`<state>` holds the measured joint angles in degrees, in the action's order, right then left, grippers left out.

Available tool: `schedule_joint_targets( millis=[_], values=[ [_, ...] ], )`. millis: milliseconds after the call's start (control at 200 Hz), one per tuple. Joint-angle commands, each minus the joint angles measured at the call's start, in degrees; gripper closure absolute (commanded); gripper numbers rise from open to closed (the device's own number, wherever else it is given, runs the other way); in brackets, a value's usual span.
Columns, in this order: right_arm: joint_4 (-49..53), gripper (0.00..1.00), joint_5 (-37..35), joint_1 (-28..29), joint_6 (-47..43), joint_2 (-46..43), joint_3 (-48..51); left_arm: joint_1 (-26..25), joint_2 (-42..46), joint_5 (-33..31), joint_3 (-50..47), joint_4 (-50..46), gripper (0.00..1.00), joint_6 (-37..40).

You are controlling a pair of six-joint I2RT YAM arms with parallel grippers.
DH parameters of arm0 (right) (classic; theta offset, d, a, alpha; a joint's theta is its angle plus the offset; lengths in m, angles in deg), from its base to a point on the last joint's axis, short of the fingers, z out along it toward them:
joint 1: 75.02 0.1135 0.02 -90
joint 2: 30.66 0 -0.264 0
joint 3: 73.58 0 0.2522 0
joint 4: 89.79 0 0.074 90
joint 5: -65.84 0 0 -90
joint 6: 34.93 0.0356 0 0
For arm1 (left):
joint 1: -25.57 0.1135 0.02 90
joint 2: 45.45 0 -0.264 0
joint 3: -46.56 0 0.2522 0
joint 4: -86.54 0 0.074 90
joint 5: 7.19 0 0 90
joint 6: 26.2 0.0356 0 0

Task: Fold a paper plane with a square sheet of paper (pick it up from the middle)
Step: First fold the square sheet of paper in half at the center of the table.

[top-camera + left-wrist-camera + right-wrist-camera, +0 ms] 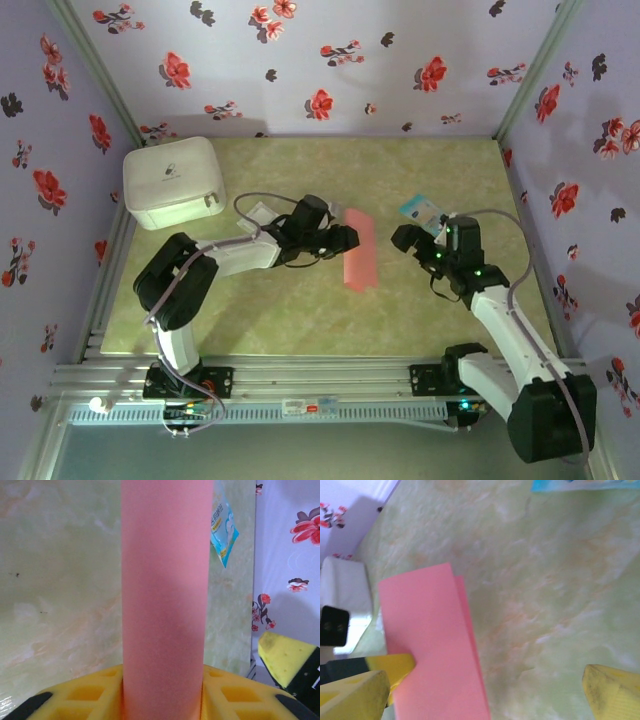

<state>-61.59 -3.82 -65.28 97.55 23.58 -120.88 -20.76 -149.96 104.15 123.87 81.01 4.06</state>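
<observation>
Left end effector (338,240), reaching in from the left: its yellow fingers (85,695) sit at the left edge of the square sheet of paper (360,250), which crosses the gap between them. Whether they clamp it cannot be told. The sheet, folded into a long narrow strip with one layer slightly offset, lies near the middle of the green worktop (300,320), running near to far. Right end effector (415,245), just right of the strip: released, jaws wide apart above the worktop. Far right: teal-and-white packet (420,208). Far left: white box (172,182).
</observation>
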Motion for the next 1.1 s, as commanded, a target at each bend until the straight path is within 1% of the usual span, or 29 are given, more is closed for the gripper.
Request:
schedule_joint_targets(
  millis=[0, 115, 450, 535, 635, 805, 925, 1095],
  values=[
    [-6.7, 0.01, 8.7, -0.3, 2.0, 2.3, 1.1, 0.5, -1.2, 2.3, -1.1, 2.9, 0.62, -1.8],
    [-9.5, 0.04, 11.6, -0.2, 2.3, 4.9, 1.4, 0.6, -2.5, 2.6, -1.6, 2.5, 0.61, -1.3],
    [-11.2, 0.05, 13.3, 1.9, 2.3, 10.5, 0.3, 0.9, -6.3, 2.3, -1.6, 0.4, 0.61, -1.0],
    [-11.7, 0.05, 13.3, 2.7, 2.7, 12.0, 0.0, 0.9, -6.8, 0.6, -0.9, -3.2, 0.58, 0.0],
    [-11.9, 0.06, 12.9, 3.8, 2.5, 13.5, -0.4, 0.8, -6.7, -1.7, -0.5, -7.4, 0.56, 1.8],
    [-12.4, 0.06, 11.7, 5.1, 2.4, 15.3, -1.1, 0.8, -6.2, -3.9, 0.5, -11.4, 0.46, 4.0],
    [-12.5, 0.06, 11.1, 5.6, 2.4, 15.6, -1.1, 0.7, -5.0, -6.9, 1.0, -14.1, 0.41, 5.1],
    [-12.5, 0.06, 10.6, 5.9, 2.3, 15.6, -0.8, 0.7, -3.9, -8.7, 1.6, -16.4, 0.39, 6.7]
  ],
)
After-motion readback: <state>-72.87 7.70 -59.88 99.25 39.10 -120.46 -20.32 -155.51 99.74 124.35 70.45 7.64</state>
